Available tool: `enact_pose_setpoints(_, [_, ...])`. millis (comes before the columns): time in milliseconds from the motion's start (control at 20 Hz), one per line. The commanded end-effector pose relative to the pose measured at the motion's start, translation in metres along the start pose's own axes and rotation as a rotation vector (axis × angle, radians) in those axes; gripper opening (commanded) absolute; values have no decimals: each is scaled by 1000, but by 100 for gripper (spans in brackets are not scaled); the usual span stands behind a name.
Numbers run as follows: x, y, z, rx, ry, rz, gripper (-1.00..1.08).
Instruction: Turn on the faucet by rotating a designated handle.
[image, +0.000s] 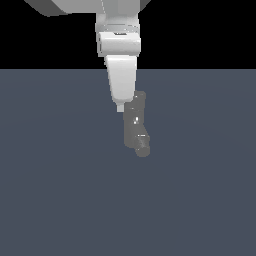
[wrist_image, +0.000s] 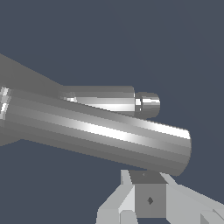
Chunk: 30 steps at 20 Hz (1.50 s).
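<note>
item: faucet (image: 135, 125). small dark grey upright body, leaning slightly, standing on a flat slate-blue floor (image: 60, 190) near the middle of the exterior view. a short round spout (image: 142, 146) juts from its lower end, angled down toward the exterior view's right. small bright glints show on the body's face.

item: handle (wrist_image: 98, 131). in the wrist view, a long grey rod with a bright streak along it crosses the frame at a slight slant and ends in a flat round cut end. behind it lies a shorter, thinner cylinder (wrist_image: 109, 99) with a stepped lighter cap; the two overlap in the picture, and whether they touch cannot be told. in the exterior view the handle cannot be made out separately from the body.

item: arm (image: 119, 45). large, white, coming down from the top of the exterior view against a black background; its tapered lower part ends just beside the top of the faucet, on the exterior view's left of it, and overlaps the body's upper edge.

item: gripper (wrist_image: 148, 199). pale grey blocky parts sit close below the rod's cut end in the wrist view, with a darker square face bearing a small diamond mark. only this part shows; the fingers are not clearly seen in either view, so whether they are apart, together or clamped on anything cannot be told. contact with the rod also cannot be told.

item: floor. plain, even slate-blue, filling the lower part of the exterior view and the backdrop of the wrist view.
</note>
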<state>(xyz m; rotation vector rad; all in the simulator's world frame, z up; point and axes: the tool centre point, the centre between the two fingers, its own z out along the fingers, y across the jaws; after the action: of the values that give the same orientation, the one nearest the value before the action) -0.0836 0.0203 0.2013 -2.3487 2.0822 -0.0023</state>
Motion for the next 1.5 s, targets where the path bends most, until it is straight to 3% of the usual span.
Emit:
enact_pose_setpoints(0, [9, 6, 0, -3, 1, 9, -100])
enact_pose_setpoints(50, [2, 2, 0, -1, 0, 1, -100])
enact_pose_setpoints(1000, [116, 2, 0, -3, 1, 8, -100])
enact_pose_setpoints(1050, [116, 2, 0, -3, 1, 8, -100])
enact_pose_setpoints(1100, [95, -3, 0, -3, -1, -23, -100])
enact_pose_setpoints(1450, [116, -20, 0, -3, 0, -15, -100])
